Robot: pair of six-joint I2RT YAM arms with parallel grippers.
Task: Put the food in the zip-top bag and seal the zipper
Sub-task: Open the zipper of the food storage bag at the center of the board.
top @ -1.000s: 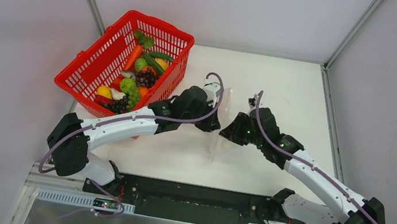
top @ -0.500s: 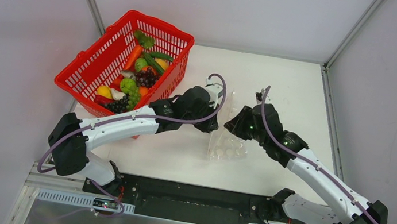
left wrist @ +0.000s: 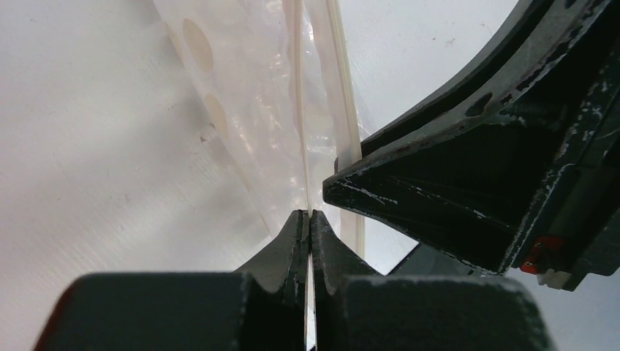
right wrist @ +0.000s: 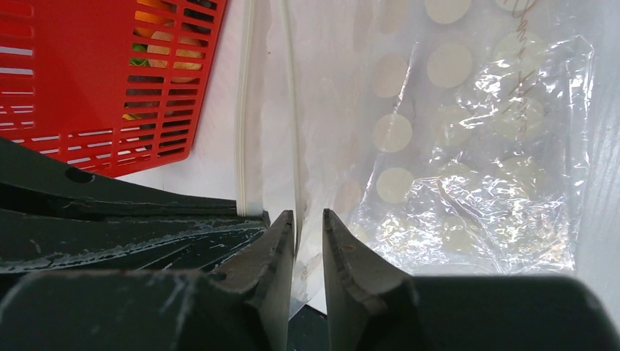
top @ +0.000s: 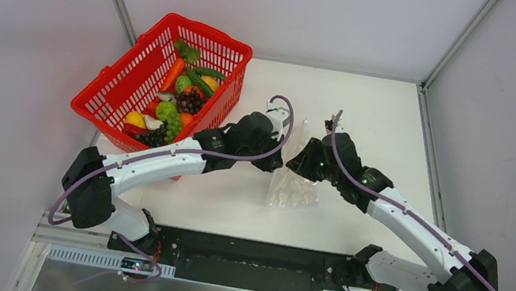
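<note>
Top external: the food (top: 178, 101) is seen heaped in a red basket (top: 115, 93) at the far left of the desk (top: 373, 108). The zip-top bag (top: 294, 189) is found mid-desk between the left hand (top: 276, 164) and the right hand (top: 297, 166), with both arms stretched inward. Left wrist: the left hand is pressed flat together on the zipper (left wrist: 301, 131). Right wrist: the right hand's fingers are set narrowly about the bag's other edge strip; whether it is gripped cannot be told.
</note>
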